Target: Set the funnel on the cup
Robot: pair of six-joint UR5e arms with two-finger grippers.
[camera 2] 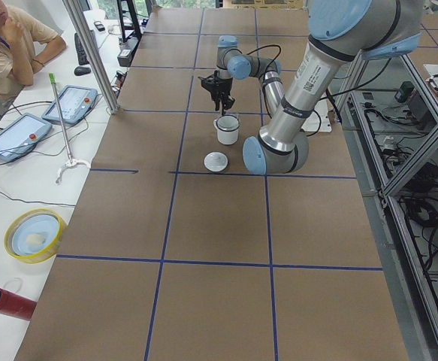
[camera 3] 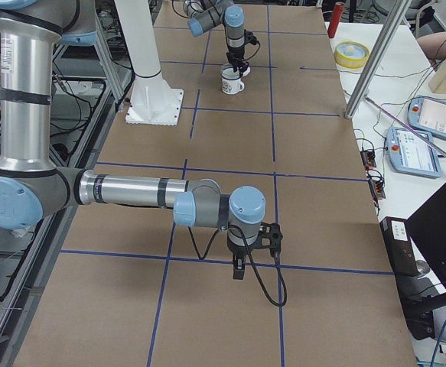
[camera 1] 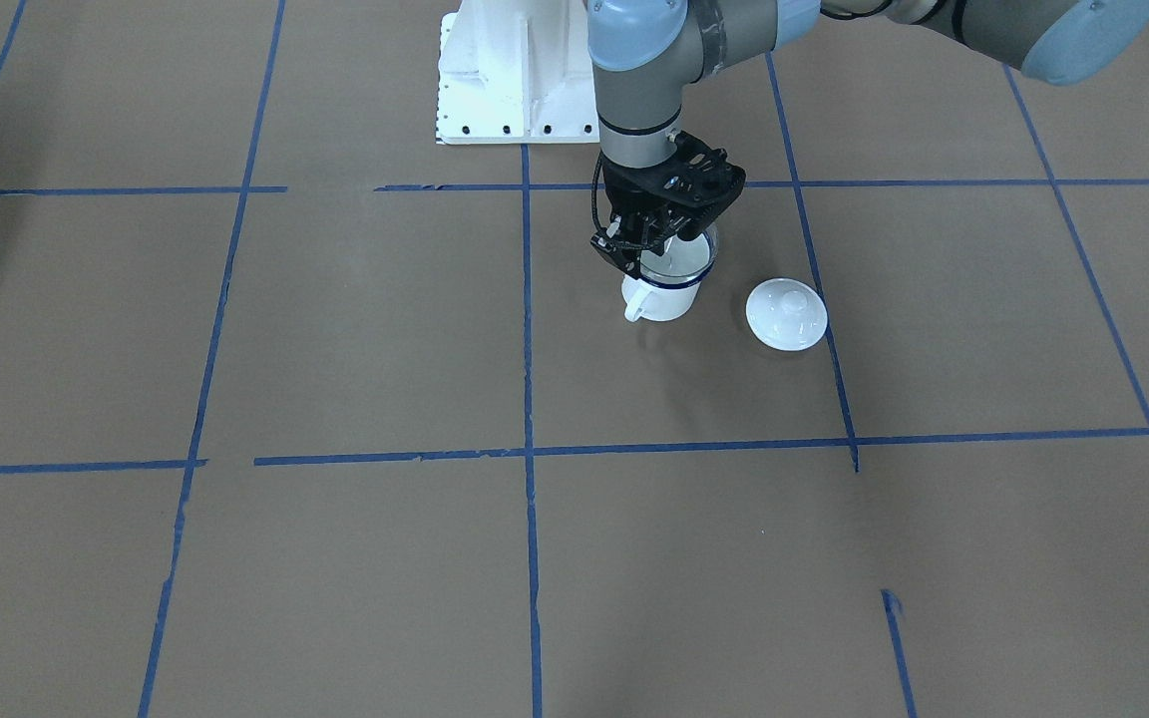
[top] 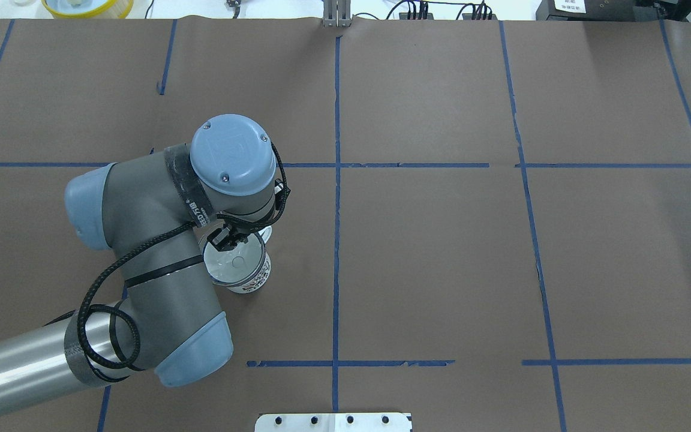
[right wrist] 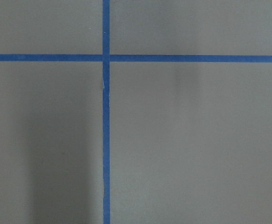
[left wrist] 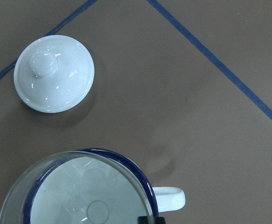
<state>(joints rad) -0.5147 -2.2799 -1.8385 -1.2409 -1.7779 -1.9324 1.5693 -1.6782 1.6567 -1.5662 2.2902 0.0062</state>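
**Funnel let go on the cup by the left fingers**

The funnel (camera 1: pixel 682 254) is being let go at its rim by the left fingers (camera 1: pixel 622 255), which are opening around the edge at the side where the cup's handle sticks out. The funnel sits upright, mouth up, on the cup (camera 1: pixel 662 299). In the left wrist view the clear rim is seen lying almost over the cup's dark blue rim, shifted slightly away from the handle, and the round spout opening is seen through the bowl near the cup's middle.

The cup stands upright on the tabletop (camera 1: pixel 335 349), just beside a line of blue tape (camera 1: pixel 527 329), with its handle turned toward that line. A white knobbed lid (camera 1: pixel 786 314) lies near the cup, on the side away from the handle, apart from it and knob up.

The right fingers (camera 3: pixel 239 267) are seen only in the side view, pointing down over the tabletop well apart from the cup. They are wide open. Only bare tabletop and crossed tape lines are shown by the right wrist camera.
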